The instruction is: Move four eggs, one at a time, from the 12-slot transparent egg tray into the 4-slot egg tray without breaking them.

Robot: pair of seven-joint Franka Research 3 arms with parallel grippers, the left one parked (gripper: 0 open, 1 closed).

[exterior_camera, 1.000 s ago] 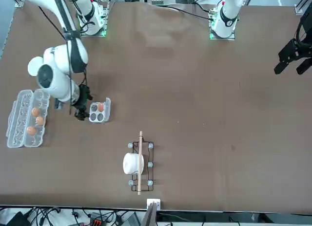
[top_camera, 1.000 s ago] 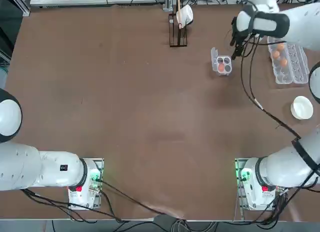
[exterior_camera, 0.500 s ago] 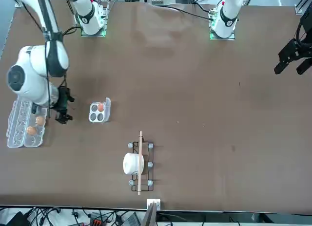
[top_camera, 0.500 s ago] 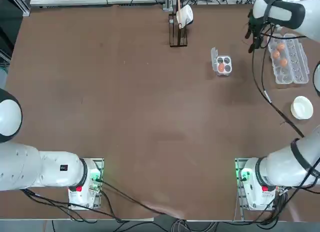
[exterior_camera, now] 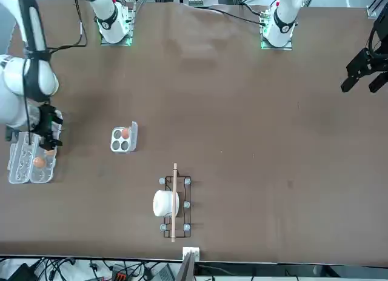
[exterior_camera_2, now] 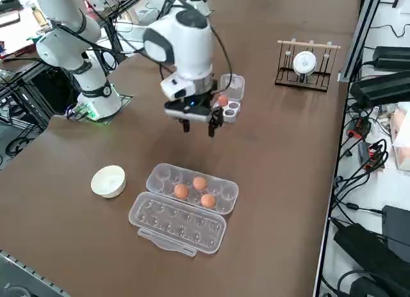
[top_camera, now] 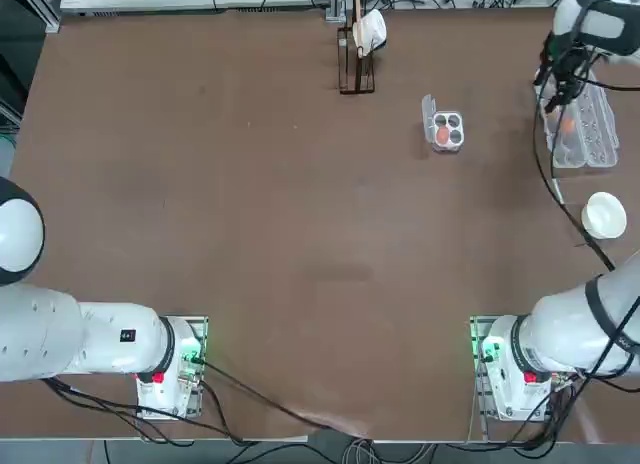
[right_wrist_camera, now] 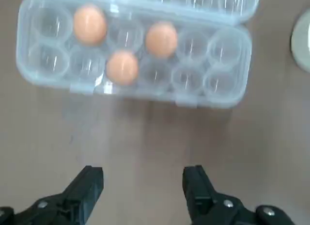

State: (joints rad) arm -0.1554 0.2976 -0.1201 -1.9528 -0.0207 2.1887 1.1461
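Hovering beside the 12-slot transparent egg tray [right_wrist_camera: 135, 45], my right gripper [right_wrist_camera: 143, 186] is empty, fingers spread; I see three eggs [right_wrist_camera: 122, 67] there, one in the 4-slot egg tray [top_camera: 446, 130].

right gripper [exterior_camera: 47, 137] over 12-slot transparent egg tray [exterior_camera: 24, 163], fingers apart.

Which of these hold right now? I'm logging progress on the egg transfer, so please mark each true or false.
1. Three eggs sit in the long tray. True.
2. The small tray holds two eggs. False: it holds one.
3. The right tool is open and empty. True.
4. The right tool grips an egg. False: it hangs above the table beside the long tray.
5. The white bowl holds an egg. False: no egg shows in it.
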